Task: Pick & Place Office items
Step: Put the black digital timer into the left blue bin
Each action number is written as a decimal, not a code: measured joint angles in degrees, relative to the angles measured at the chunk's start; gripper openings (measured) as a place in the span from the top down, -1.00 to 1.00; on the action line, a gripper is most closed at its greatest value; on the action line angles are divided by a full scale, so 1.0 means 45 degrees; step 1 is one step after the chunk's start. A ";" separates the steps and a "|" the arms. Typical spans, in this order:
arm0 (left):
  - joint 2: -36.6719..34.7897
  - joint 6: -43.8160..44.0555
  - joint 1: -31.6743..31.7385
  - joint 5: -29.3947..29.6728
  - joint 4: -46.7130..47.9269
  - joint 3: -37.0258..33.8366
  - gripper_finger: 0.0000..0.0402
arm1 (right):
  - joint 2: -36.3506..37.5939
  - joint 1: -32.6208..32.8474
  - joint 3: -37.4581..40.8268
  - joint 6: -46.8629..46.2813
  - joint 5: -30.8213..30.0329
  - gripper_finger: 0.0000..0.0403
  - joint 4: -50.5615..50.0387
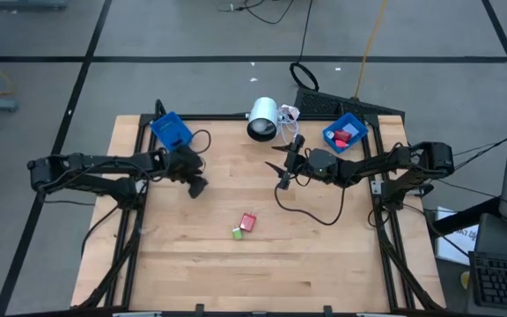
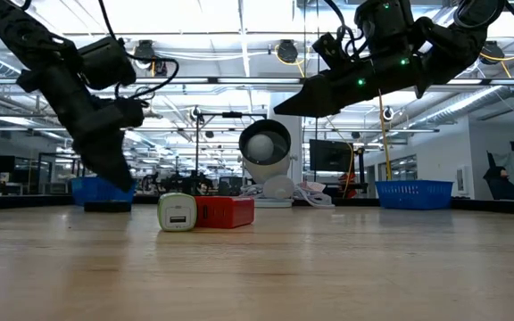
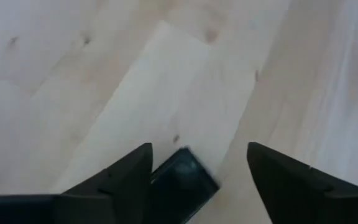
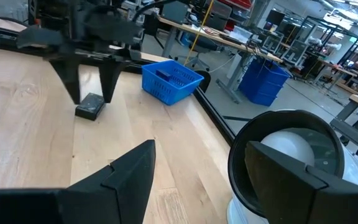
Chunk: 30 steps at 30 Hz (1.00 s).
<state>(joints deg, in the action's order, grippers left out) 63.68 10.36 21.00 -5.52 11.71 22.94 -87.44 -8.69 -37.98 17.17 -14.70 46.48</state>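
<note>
Since the dark block (image 4: 89,106) lies flat on the counter (image 1: 324,255) between the spread fingers of the left pincer (image 1: 197,187), it looks small, stiff and light; its 2 long sides suit a pinch. 2 more pieces, red (image 1: 248,222) and green (image 1: 237,233), touch mid-counter. Far left, 1 bin (image 1: 172,130) holds something dark; the far-right bin (image 1: 345,133) holds red and blue pieces. Right pincer (image 1: 284,167) hovers spread, empty.

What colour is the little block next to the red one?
Green on top, clearest in the high view; its side looks whitish in the low view.
</note>
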 joint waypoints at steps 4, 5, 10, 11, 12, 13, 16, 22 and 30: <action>0.0005 -0.3373 -0.0189 0.0545 0.0456 0.0010 -0.43 | 0.0000 0.0000 0.0000 0.0000 0.0000 -0.18 -0.0003; 0.0005 -0.3953 -0.0229 0.0672 0.0569 0.0010 -0.44 | 0.0000 0.0002 0.0000 0.0000 -0.0002 -0.18 -0.0005; 0.0006 -0.4615 -0.0279 0.1565 0.1312 0.0019 -0.42 | 0.0000 0.0000 0.0000 0.0000 0.0000 -0.18 -0.0005; 0.0046 -0.4611 -0.0279 0.1660 0.1448 0.0019 -0.41 | 0.0000 0.0000 0.0000 0.0000 0.0000 -0.18 -0.0005; 0.0127 -0.4611 -0.0279 0.1684 0.1467 0.0048 -0.39 | 0.0000 0.0000 0.0000 0.0000 0.0000 -0.18 -0.0005; 0.0224 -0.4565 -0.0284 0.1675 0.1443 0.0058 -0.37 | 0.0000 0.0000 0.0000 0.0000 -0.0003 -0.18 -0.0005; 0.0517 -0.4528 -0.0279 0.1480 0.1308 0.0001 -0.31 | 0.0000 0.0005 0.0000 0.0000 0.0000 -0.18 -0.0005; 0.1270 -0.4453 -0.0273 0.0921 0.0789 -0.0024 -0.19 | 0.0000 0.0001 0.0000 0.0000 0.0000 -0.18 -0.0005; 0.1532 -0.2398 -0.0264 0.0884 0.0308 -0.0107 -0.09 | 0.0000 0.0004 0.0000 0.0000 0.0000 -0.18 -0.0005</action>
<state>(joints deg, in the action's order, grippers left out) 70.57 -0.43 19.82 -1.55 13.09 22.46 -87.44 -8.67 -37.98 17.17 -14.70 46.46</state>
